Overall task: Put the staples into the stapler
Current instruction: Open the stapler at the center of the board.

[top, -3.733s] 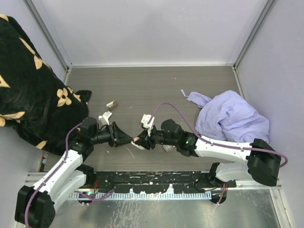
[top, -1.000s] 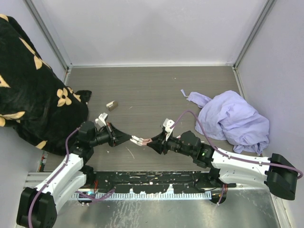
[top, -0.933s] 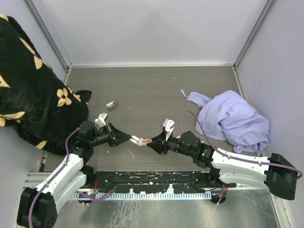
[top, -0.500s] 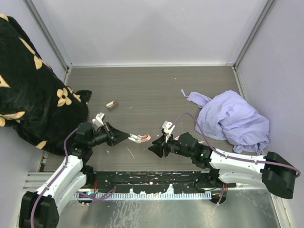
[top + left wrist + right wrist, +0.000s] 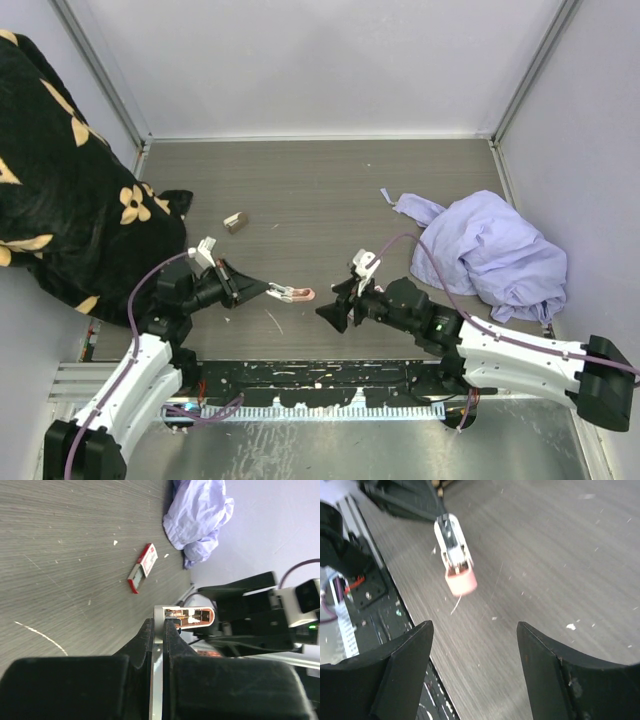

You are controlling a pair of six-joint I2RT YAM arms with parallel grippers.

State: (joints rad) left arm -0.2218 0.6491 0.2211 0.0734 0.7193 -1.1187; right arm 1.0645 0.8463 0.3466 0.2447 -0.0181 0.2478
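The stapler (image 5: 291,293) is a slim white-and-metal bar with a rounded pink end, held above the matte grey wood-grain table (image 5: 320,190). The left gripper (image 5: 159,626) is clamped on its rear end. The right gripper (image 5: 480,650), at 3 o'clock of the stapler in the top view, gapes wide and holds nothing. The staples (image 5: 142,567), a flat red-and-white cardboard box, lie on the table at 11 o'clock of the stapler in the left wrist view. The print on the box is unreadable.
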